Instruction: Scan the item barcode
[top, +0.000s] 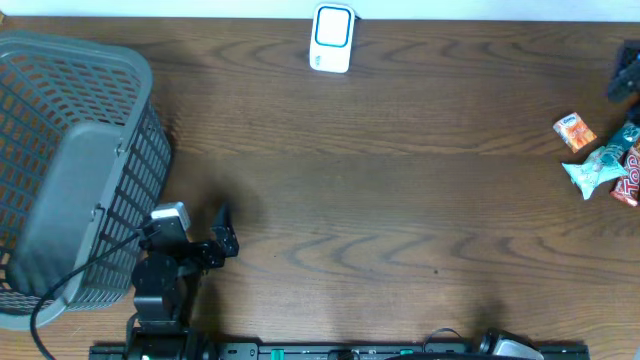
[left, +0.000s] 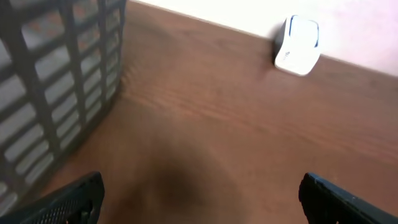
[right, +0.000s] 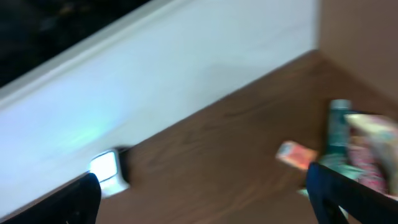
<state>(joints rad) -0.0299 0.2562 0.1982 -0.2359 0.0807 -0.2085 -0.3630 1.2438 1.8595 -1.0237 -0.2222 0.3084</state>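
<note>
Currently both jaws wide, empty: left gripper (left: 200, 186) beside the basket (top: 70, 170), right gripper (right: 202, 186) well apart from the teal packet (top: 592, 170) at the right edge of the table (top: 400, 200). Risk: it touches neighbouring packets (top: 628, 186), so a grab may drag two. Long axis roughly near-left to far-right; barcode face unclear.

Scanner up back, snacks far right

White scanner (top: 332, 38) with a blue-rimmed face sits mid far edge of the table (top: 400, 210). A small orange packet (top: 574, 132), teal packet (top: 600, 166) and red packet (top: 630, 180) lie bunched by the right edge, well apart from it.
</note>
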